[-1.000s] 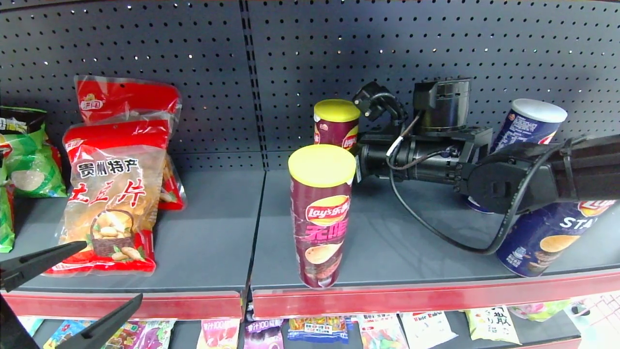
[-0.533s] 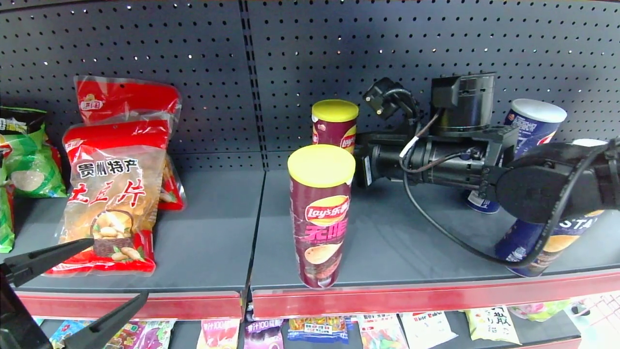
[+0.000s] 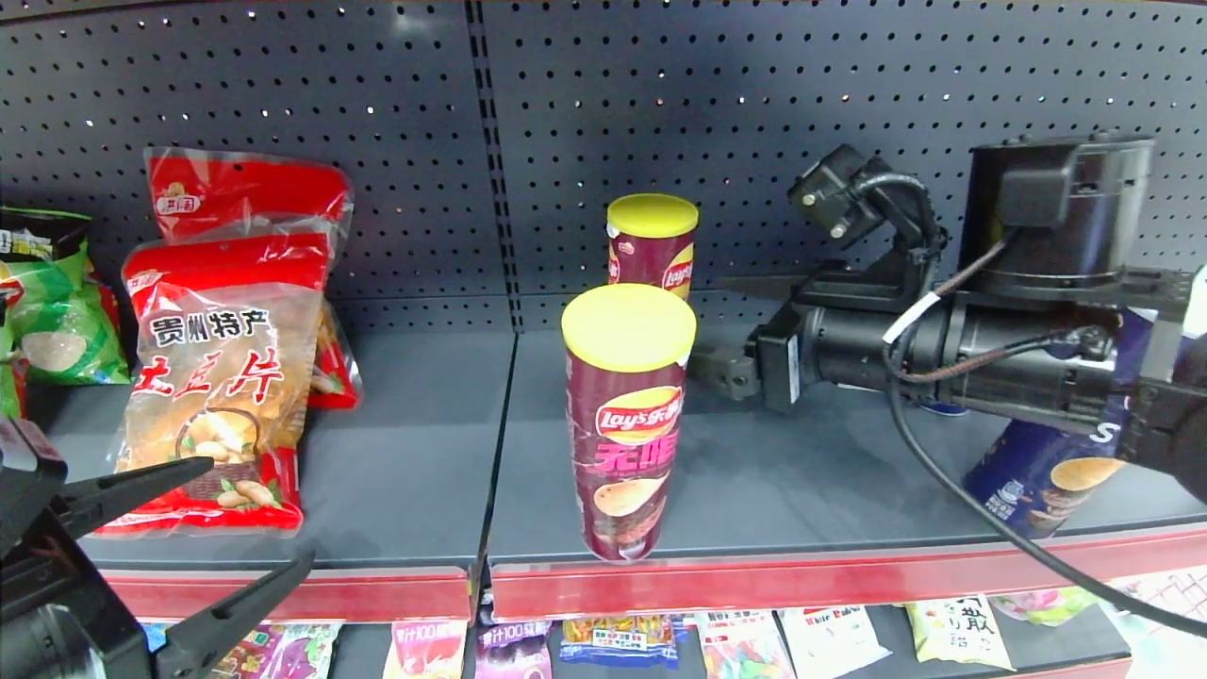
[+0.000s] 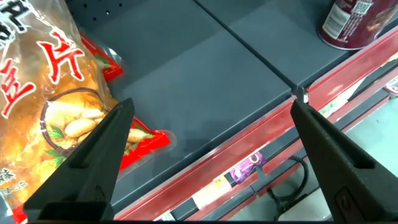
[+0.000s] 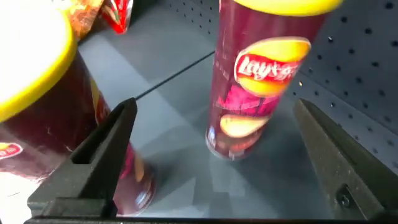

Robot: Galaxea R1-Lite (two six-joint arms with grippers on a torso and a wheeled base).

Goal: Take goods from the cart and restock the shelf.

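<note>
Two maroon tubes sit upright on your shelf [image 3: 754, 575], one behind the other, just right of the seam between its two flat grey metal decks. The front tube [image 3: 627, 424] is a glossy printed cylinder with a flat yellow lid, standing at the red front lip. The rear tube [image 3: 653, 245], of the same make, stands close to the perforated back panel [image 3: 330, 94].

Your right gripper [image 3: 712, 321] lies level over the deck to the right of both tubes, its tapered black fingers spread wide with nothing between them. From its wrist camera the rear tube [image 5: 267, 81] shows in the gap between the fingers, and the front tube [image 5: 56, 112] looms close by one finger; you cannot tell whether that finger touches it.

Your left gripper [image 3: 262, 509] hangs in front of the shelf lip on the left deck's side, its pointed fingers wide apart and empty.

Beyond the right arm, a dark blue tube [image 3: 1037, 471] leans tilted, partly hidden. On the left deck, two crinkled clear-and-red crisp bags [image 3: 222, 396] lean back one behind the other, with a green bag [image 3: 57, 311] at the far left. Small flat packets [image 3: 622, 641] line the tier below.
</note>
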